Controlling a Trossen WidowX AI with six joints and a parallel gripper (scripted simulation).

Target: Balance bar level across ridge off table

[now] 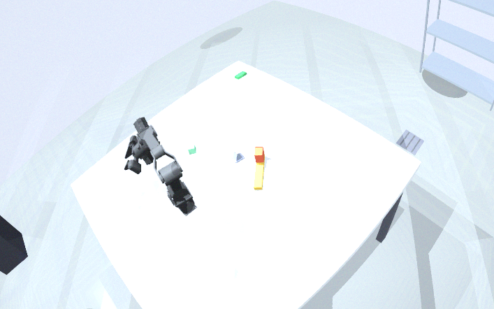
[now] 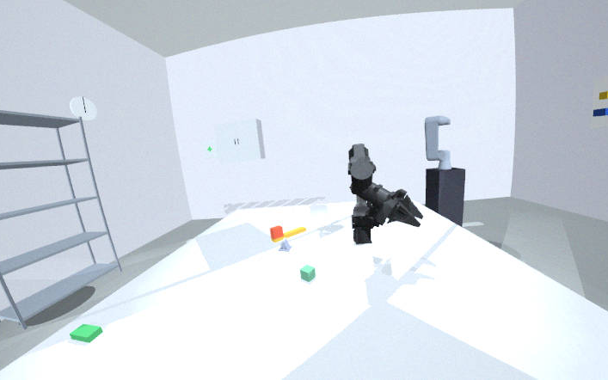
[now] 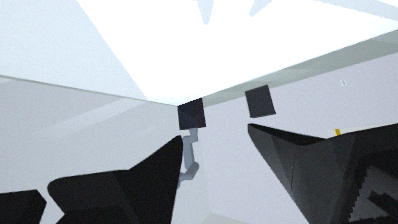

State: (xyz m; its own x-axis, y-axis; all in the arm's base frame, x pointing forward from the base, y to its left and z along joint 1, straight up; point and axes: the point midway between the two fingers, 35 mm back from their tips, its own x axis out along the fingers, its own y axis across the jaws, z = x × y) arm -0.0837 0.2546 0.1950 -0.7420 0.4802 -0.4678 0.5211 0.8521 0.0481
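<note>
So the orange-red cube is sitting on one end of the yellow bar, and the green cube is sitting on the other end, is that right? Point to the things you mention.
Not quite: the small green cube (image 1: 191,149) (image 2: 307,273) rests on the table, apart from the yellow bar (image 1: 258,177) (image 2: 295,232), as the top view shows.

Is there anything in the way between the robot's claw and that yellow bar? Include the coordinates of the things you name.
The small green cube and the small blue pyramid stand between the gripper (image 1: 128,160) (image 2: 420,220) (image 3: 215,130) and the yellow bar (image 1: 258,177) (image 2: 295,232), and its own arm (image 1: 170,173) (image 2: 360,169) crosses that side. A red block (image 1: 259,154) (image 2: 276,232) sits on one end.
</note>
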